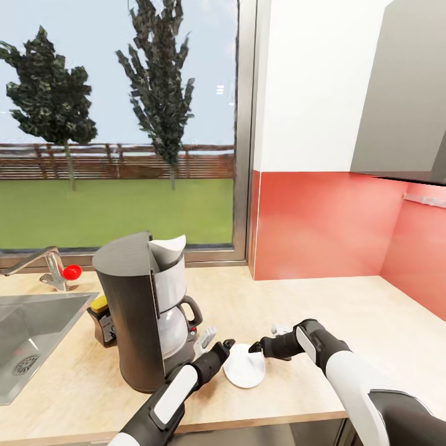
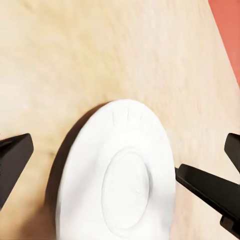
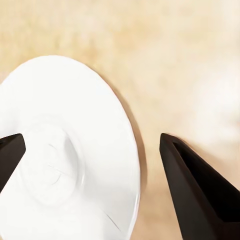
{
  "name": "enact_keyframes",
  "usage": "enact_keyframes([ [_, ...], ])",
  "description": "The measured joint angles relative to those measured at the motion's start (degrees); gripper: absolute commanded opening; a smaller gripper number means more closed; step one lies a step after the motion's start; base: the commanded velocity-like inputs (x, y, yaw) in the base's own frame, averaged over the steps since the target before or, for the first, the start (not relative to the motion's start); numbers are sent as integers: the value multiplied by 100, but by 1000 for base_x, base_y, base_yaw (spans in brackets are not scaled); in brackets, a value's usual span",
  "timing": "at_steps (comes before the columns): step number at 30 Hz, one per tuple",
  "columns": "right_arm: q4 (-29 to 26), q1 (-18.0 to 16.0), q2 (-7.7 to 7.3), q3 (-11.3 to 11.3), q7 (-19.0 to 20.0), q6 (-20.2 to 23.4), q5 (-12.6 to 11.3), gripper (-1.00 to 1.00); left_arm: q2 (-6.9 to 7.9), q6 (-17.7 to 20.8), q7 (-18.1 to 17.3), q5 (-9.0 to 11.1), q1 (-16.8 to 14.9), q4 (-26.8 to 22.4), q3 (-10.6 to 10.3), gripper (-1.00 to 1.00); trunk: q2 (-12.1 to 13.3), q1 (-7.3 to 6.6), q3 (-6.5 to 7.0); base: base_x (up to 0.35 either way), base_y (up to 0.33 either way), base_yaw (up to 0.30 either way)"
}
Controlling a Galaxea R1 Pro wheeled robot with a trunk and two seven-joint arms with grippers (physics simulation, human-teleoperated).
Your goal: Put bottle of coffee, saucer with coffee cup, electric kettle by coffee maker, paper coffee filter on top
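While the saucer (image 1: 244, 367) lies flat on the countertop (image 1: 322, 310) just beside the coffee maker (image 1: 139, 310), we judge the saucer step nearly settled; next we need the coffee cup brought onto it. Our left gripper (image 1: 224, 348) and right gripper (image 1: 255, 348) flank the saucer's far rim, both spread and empty.

Saucer (image 1: 244, 367) on countertop (image 1: 347, 322), between both hands, beside coffee maker (image 1: 144, 310).
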Motion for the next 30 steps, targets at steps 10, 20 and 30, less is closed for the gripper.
enact_keyframes([
  [10, 1, 0, 0, 2, -1, 3, 9, 100, 0, -46, -16, 324, 68, 1, 7, 100, 0, 0, 0, 0, 0, 0],
  [20, 1, 0, 0, 3, -1, 4, 11, 100, 0, -51, -17, 342, 107, 9, 13, 100, 0, 0, 0, 0, 0, 0],
  [30, 1, 0, 0, 4, -2, 5, 14, 100, 0, -205, 5, 384, 123, 49, 35, 100, 0, 0, 0, 0, 0, 0],
])
